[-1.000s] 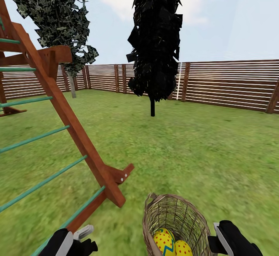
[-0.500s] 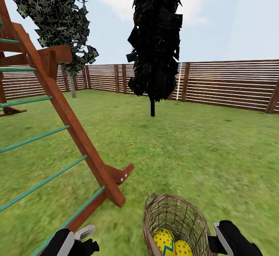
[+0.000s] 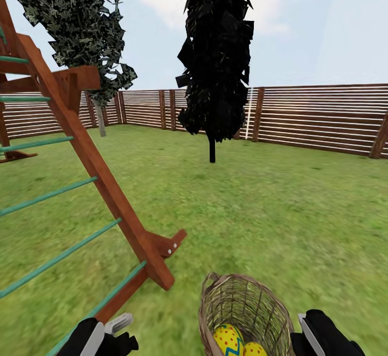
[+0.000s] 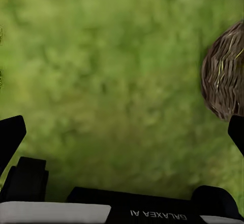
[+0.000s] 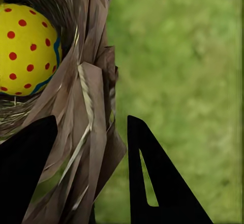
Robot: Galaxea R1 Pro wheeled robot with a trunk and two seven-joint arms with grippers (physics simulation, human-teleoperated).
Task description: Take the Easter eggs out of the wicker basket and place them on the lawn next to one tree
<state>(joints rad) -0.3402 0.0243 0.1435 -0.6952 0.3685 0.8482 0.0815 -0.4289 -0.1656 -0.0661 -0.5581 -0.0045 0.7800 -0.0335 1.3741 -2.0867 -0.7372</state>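
The wicker basket [image 3: 242, 307] is held above the lawn [image 3: 258, 205] at the bottom of the head view. Two yellow red-dotted Easter eggs [image 3: 229, 340] [image 3: 254, 349] lie inside it, cut off by the frame's edge. My right gripper [image 3: 310, 334] grips the basket's right side. In the right wrist view the right gripper [image 5: 91, 132] has the wicker rim [image 5: 91, 96] between its fingers and one egg [image 5: 28, 51] inside. My left gripper [image 3: 116, 331] is open over bare grass left of the basket [image 4: 226, 76]. The tree is in view.
A wooden climbing frame [image 3: 97, 172] with green rungs slants down at the left, its foot close to the basket. A near-black columnar evergreen [image 3: 215, 59] stands mid-lawn, a second dark one [image 3: 81, 27] at the far left. A slatted fence [image 3: 323, 113] bounds the garden.
The whole head picture has slipped slightly downward, so the camera has moved a little. The basket, the eggs and both grippers keep their places relative to each other.
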